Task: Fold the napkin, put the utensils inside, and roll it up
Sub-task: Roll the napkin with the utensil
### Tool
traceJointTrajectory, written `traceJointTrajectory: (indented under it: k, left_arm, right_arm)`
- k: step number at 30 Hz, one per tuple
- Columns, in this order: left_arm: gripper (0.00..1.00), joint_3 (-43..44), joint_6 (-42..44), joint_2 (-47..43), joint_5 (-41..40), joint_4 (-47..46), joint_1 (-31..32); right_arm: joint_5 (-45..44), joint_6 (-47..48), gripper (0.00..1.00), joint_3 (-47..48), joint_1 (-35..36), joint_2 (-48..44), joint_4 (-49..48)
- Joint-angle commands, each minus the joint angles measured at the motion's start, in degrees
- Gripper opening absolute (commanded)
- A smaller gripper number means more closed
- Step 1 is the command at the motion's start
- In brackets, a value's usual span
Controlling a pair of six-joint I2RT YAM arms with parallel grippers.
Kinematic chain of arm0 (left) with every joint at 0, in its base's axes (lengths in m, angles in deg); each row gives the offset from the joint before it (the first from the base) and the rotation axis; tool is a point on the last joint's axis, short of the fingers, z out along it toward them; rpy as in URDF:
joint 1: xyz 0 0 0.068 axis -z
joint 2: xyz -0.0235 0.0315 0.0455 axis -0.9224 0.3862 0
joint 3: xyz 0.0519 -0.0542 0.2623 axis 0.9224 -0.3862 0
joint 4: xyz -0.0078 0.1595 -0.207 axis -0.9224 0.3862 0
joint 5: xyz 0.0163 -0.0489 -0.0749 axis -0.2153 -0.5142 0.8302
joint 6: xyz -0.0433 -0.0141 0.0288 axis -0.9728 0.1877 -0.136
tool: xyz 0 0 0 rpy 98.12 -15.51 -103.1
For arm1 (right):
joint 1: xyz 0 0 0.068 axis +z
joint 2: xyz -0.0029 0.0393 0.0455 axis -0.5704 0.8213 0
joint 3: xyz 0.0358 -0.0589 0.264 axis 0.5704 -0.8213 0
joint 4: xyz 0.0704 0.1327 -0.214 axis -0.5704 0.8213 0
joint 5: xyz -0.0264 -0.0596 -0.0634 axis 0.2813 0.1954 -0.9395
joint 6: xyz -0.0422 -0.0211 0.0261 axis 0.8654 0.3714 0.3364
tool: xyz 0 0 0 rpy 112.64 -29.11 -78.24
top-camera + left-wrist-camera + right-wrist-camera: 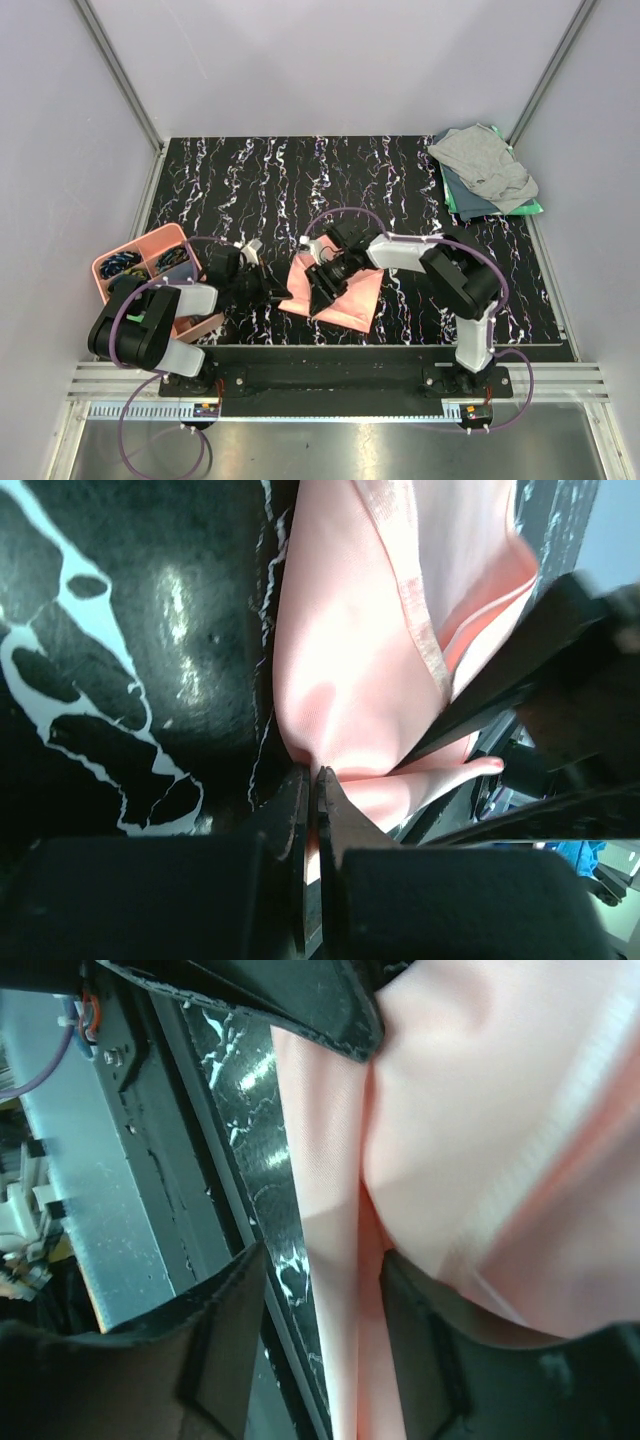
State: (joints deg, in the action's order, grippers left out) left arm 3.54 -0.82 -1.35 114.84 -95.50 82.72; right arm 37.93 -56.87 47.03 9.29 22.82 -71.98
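**Left gripper** (312, 775): clenched on the napkin (340, 680), with a pinch of the cloth's 9 o'clock edge drawn tight between its fingertips.

**Right gripper** (322, 1260): fingers spread, straddling a raised ridge of the cloth. No clamp on it is visible.

**Napkin:** lies on the table (400, 190) near the 6 o'clock edge, between the two arms. Layers already overlap.

**Key relation:** in the top view both grippers work the 9 o'clock side, the left one on the edge and the right one just inside it. The loose bulk spreads from them toward 3 o'clock. Folding looks to be the step in hand. Any carry-over would likely run 9 to 3, and the left arm is nearer the held edge.

**Utensils:** none on the cloth. The contents of the tray (110, 262) at 9 o'clock are too small to tell.

**Spare cloths** (485, 175): at 1 o'clock, well apart.
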Motion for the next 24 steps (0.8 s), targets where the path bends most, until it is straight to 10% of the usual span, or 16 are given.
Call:
traceJointTrajectory:
  k: [1, 12, 24]
  left_arm:
    - [0.0, 3.04, 1.74, -0.59, -0.28, 5.53, -0.15]
    - [0.0, 6.92, 3.15, 0.12, -1.69, 14.06, -0.24]
    - [0.0, 8.32, 3.41, 0.56, -1.69, 15.47, -0.24]
  right_arm:
    - [-10.71, -0.2, 0.61, 2.22, -0.74, -10.29, 6.57]
    - [-48.49, 6.3, 0.66, -6.12, 19.7, -21.83, -1.23]
    - [-61.62, 12.37, 0.61, -8.33, 27.99, -14.54, -8.98]
